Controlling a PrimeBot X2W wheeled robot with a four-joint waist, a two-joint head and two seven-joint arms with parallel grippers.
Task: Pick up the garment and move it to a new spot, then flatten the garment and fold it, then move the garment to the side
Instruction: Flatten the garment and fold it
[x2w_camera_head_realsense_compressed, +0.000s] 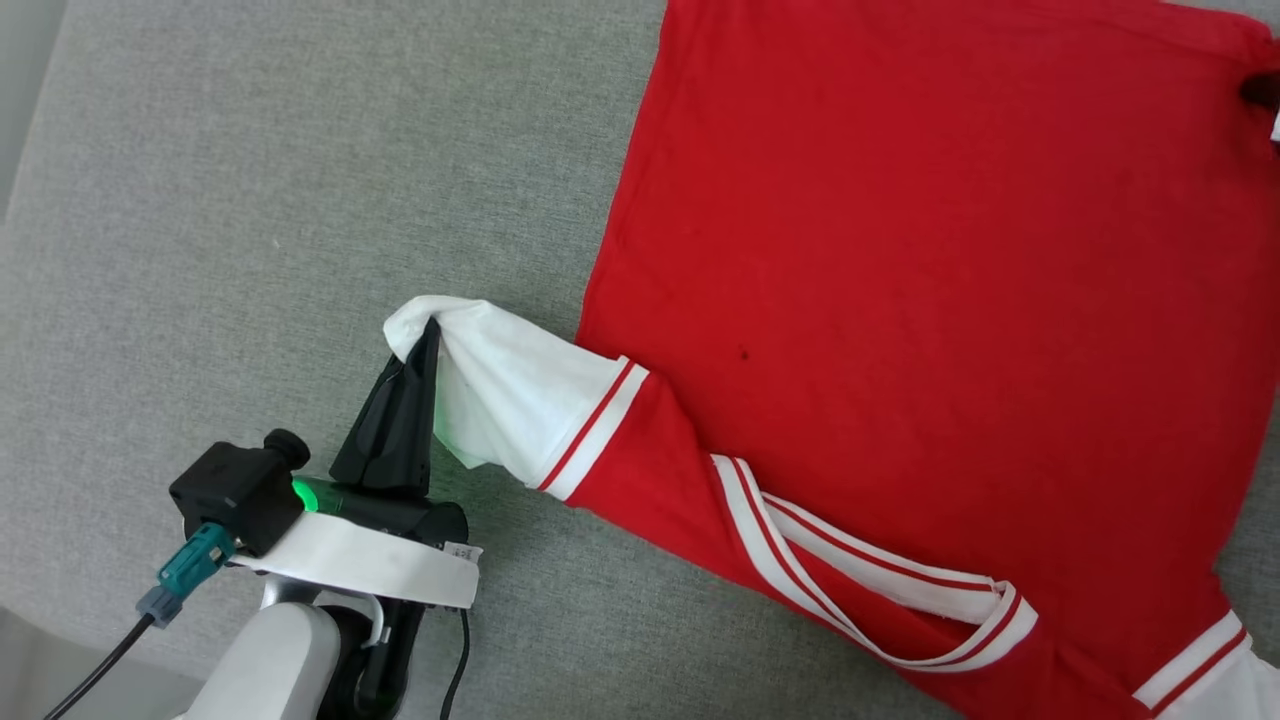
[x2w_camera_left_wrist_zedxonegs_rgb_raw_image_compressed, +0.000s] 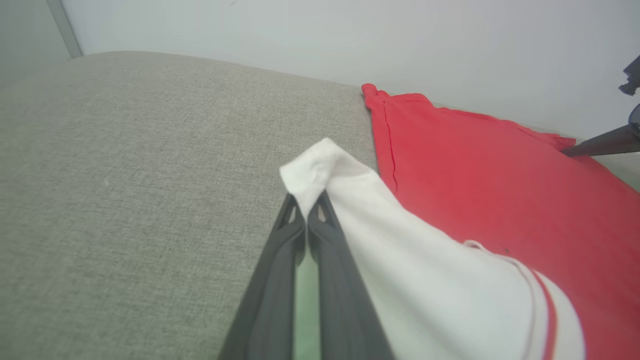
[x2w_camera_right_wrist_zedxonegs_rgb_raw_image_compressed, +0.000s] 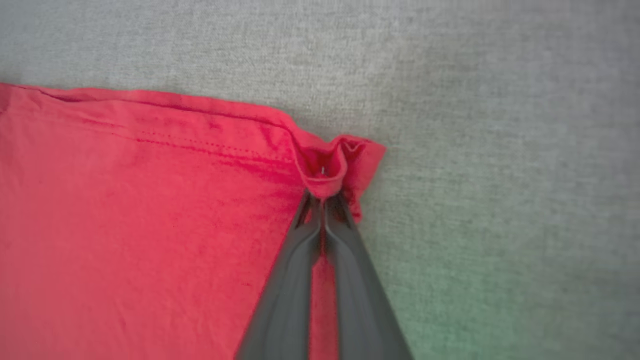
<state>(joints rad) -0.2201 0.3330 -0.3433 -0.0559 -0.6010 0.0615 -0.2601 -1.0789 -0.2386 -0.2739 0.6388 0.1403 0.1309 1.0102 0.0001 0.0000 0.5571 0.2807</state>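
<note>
The garment (x2w_camera_head_realsense_compressed: 900, 280), red with no lettering showing, lies spread flat on the grey cushion. Its white sleeve (x2w_camera_head_realsense_compressed: 510, 390) with red-striped trim sticks out to the left. My left gripper (x2w_camera_head_realsense_compressed: 430, 335) is shut on the tip of that sleeve, which bunches over the fingertips (x2w_camera_left_wrist_zedxonegs_rgb_raw_image_compressed: 320, 205) in the left wrist view. My right gripper (x2w_camera_right_wrist_zedxonegs_rgb_raw_image_compressed: 324, 197) is shut on a puckered corner of the red hem (x2w_camera_right_wrist_zedxonegs_rgb_raw_image_compressed: 345, 160) at the garment's far right. In the head view, the right gripper (x2w_camera_head_realsense_compressed: 1262, 90) is just a dark tip at the frame's right edge.
The grey fabric surface (x2w_camera_head_realsense_compressed: 250, 200) stretches wide to the left of the garment. A pale wall (x2w_camera_left_wrist_zedxonegs_rgb_raw_image_compressed: 350, 35) rises behind its far edge. The striped collar (x2w_camera_head_realsense_compressed: 900, 590) and the second white sleeve (x2w_camera_head_realsense_compressed: 1220, 670) lie near the bottom right.
</note>
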